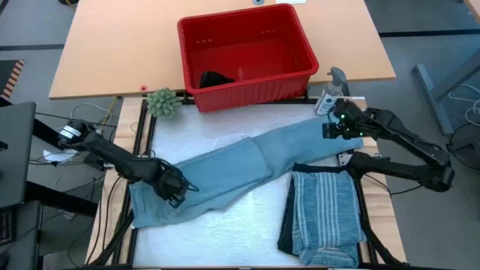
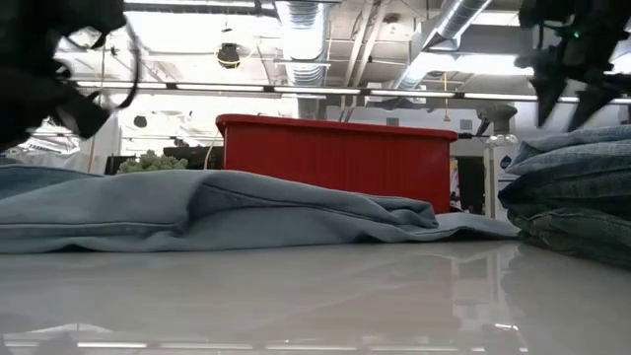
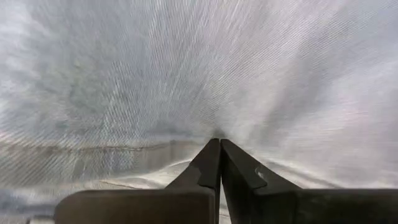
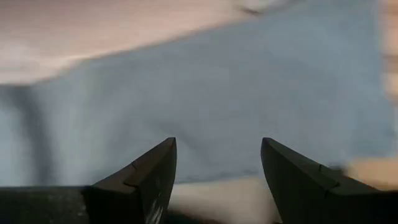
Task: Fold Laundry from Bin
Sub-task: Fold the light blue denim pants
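Observation:
Light blue denim trousers (image 1: 247, 161) lie spread slantwise over the white table top, from near left to far right, and show as a low ridge (image 2: 197, 202) in the low view. My left gripper (image 1: 176, 189) points down at their left end and is shut there. My right gripper (image 1: 332, 129) hovers open above their far right end, with blue cloth showing beyond its fingers (image 4: 217, 155) and nothing between them. The red bin (image 1: 225, 21) stands at the far edge with a small black item (image 1: 214, 78) on its floor. A striped shirt lies folded on dark cloth (image 1: 322, 210) at the near right. My left gripper is shut at the trousers' cloth near their left end (image 3: 217, 127), coming from above with its fingers pointing down. The weave runs in toward the fingertips (image 3: 233, 162). Whether they hold any of it, one layer or several, I cannot tell. The trousers lie flat on the table.
A small green plant (image 1: 163, 102) stands left of the bin. A spray bottle (image 1: 330, 94) stands right of the bin, close to my right arm. The folded stack (image 2: 572, 197) fills the near right corner. Bare white table shows along the near edge.

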